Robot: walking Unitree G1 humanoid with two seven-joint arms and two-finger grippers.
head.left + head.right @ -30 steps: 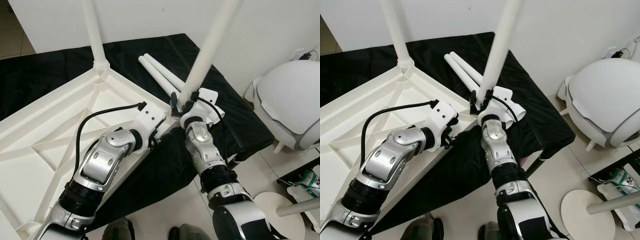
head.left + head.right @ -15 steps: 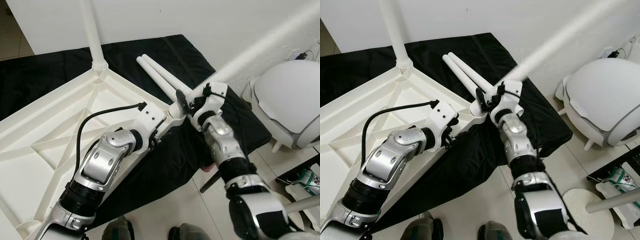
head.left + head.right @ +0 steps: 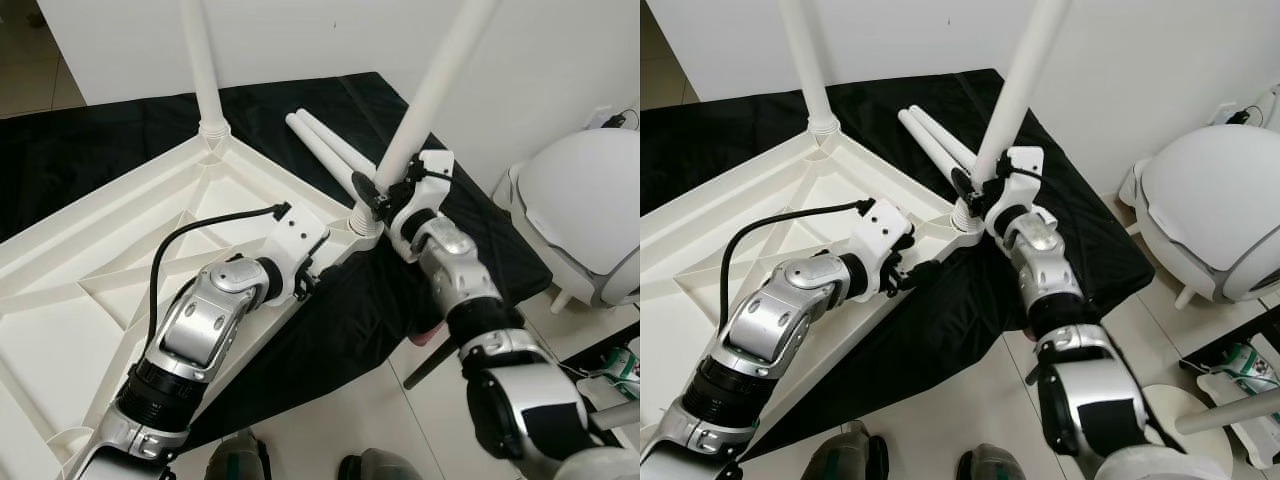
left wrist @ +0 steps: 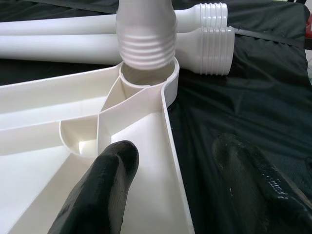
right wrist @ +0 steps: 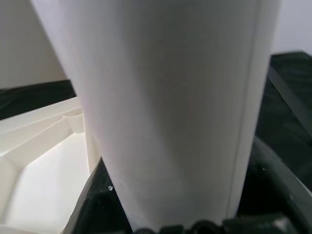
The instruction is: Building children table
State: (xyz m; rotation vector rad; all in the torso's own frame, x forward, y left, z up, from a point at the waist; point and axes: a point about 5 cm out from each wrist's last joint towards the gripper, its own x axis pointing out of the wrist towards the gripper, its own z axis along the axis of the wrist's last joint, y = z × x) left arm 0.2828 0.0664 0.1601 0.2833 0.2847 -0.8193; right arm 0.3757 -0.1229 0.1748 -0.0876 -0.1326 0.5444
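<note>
The white table top (image 3: 90,300) lies upside down on a black cloth (image 3: 100,140). One white leg (image 3: 203,70) stands in its far corner. My right gripper (image 3: 385,190) is shut on a second white leg (image 3: 432,85), held nearly upright with its threaded end (image 4: 146,46) at the near corner socket (image 4: 148,80). In the right wrist view the leg (image 5: 165,107) sits between both black fingers (image 5: 92,195). My left gripper (image 4: 178,195) is open astride the table's rim just short of that socket, one finger inside the frame, the other over the cloth. Two spare legs (image 3: 325,150) lie on the cloth beyond.
A white rounded pod-like object (image 3: 585,210) stands on the tiled floor at the right, with a round white base (image 3: 1180,420) nearer me. A white wall (image 3: 300,40) runs behind the cloth. My feet (image 3: 850,455) stand near the table's front edge.
The leg in my right gripper, tilted far to the right half a second ago, has swung back towards upright over the corner socket. The left gripper has stayed at the rim.
</note>
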